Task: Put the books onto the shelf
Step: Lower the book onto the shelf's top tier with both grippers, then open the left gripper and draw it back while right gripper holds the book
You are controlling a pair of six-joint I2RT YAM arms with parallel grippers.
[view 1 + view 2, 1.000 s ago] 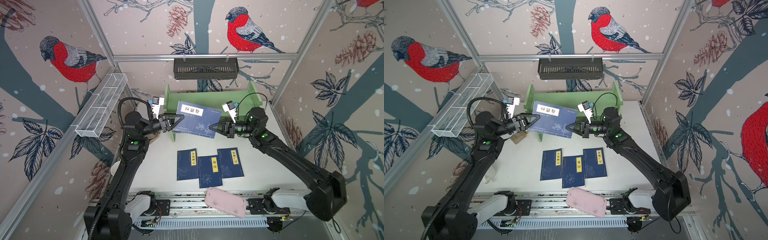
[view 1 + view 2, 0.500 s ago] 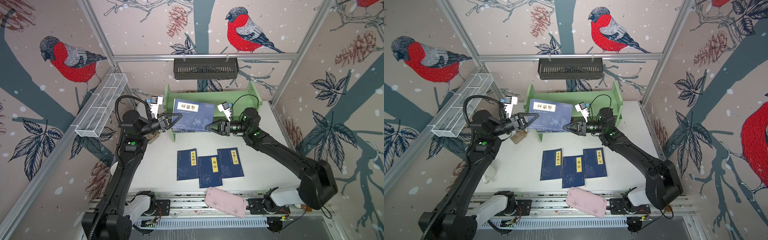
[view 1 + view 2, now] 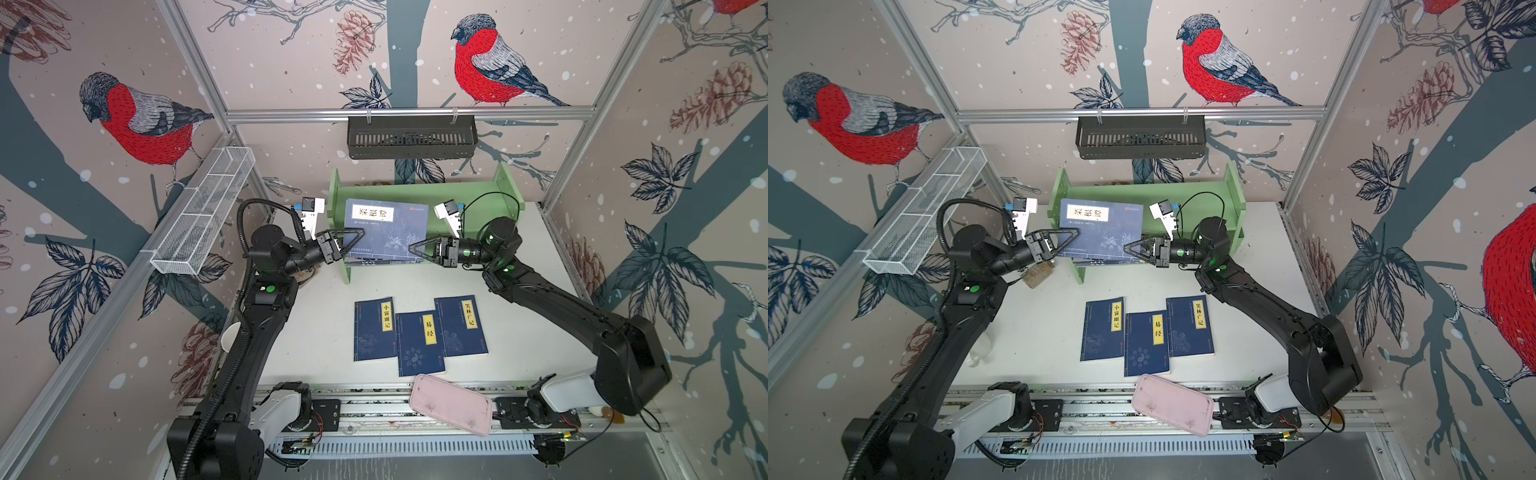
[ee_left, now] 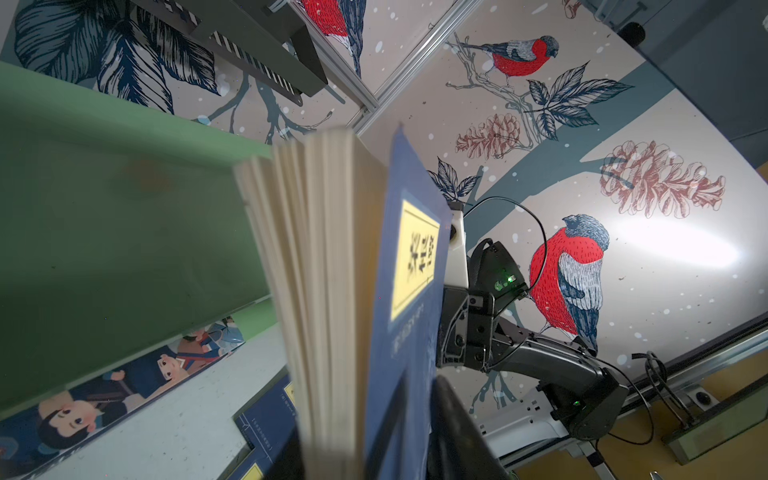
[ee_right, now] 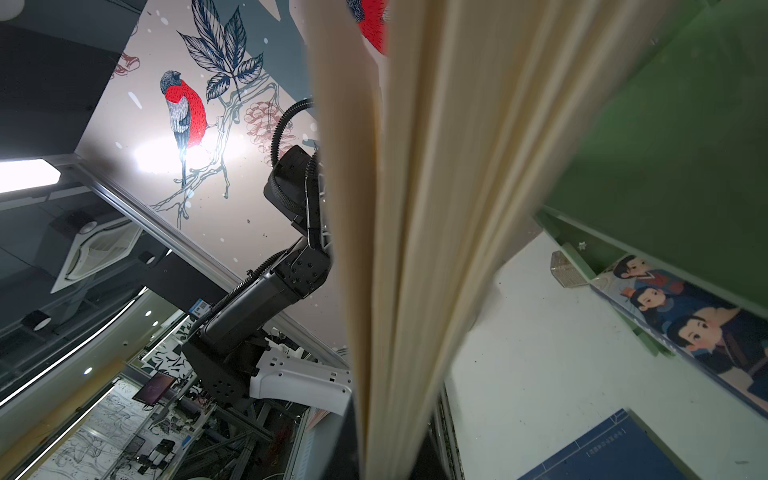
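The navy book hangs in the upper middle of the frame, over the front of the pale green wooden shelf. Its long axis runs left to right, the matte cover and yellow label are tipped up, and the cream pages are fanned. The right tool is clamped on its lower right corner. The left tool straddles the left edge, pinching or loose I can't tell. Both black arms rise from the bottom rail, elbows out, wrists level, facing each other. Three thin books lie flat on the white tabletop, and a cartoon book lies on the lower tier
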